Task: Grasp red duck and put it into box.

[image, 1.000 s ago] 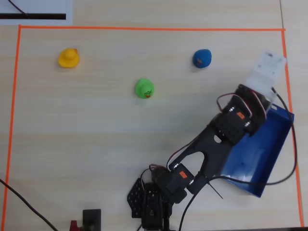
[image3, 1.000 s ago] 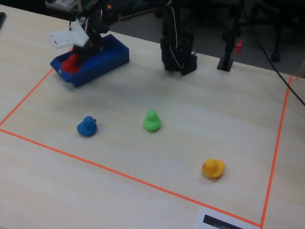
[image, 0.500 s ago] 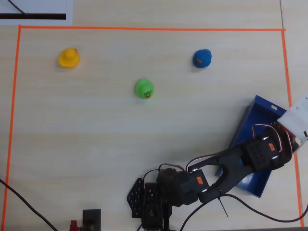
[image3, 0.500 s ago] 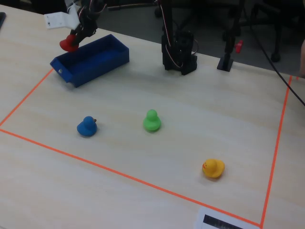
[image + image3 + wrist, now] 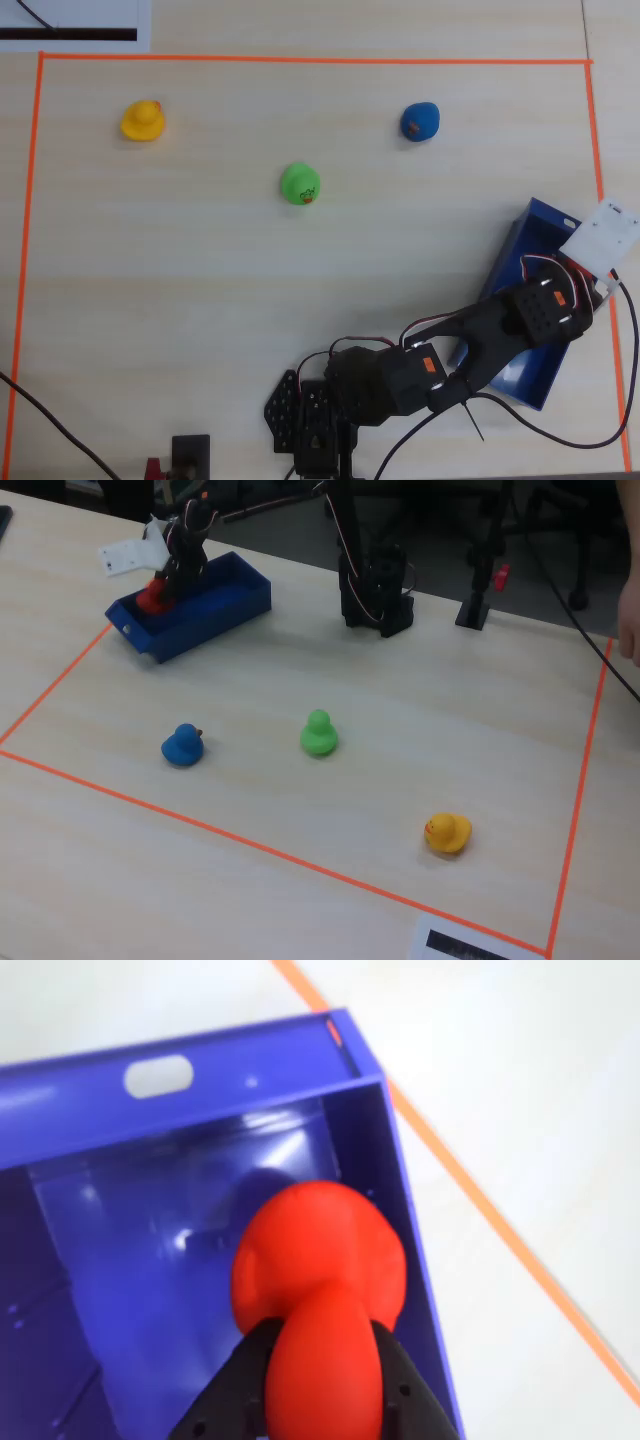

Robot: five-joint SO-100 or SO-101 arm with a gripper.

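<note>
The red duck is glossy and rounded, pinched between my black jaws in the wrist view. My gripper is shut on it and holds it over the floor of the dark blue box, near one end wall and the right side wall. In the fixed view the red duck sits low at the left end of the box, under my gripper. In the overhead view my arm covers the duck and much of the box.
A blue duck, a green duck and a yellow duck stand apart on the pale wooden table inside an orange tape border. The arm's base is at the table edge beside the box.
</note>
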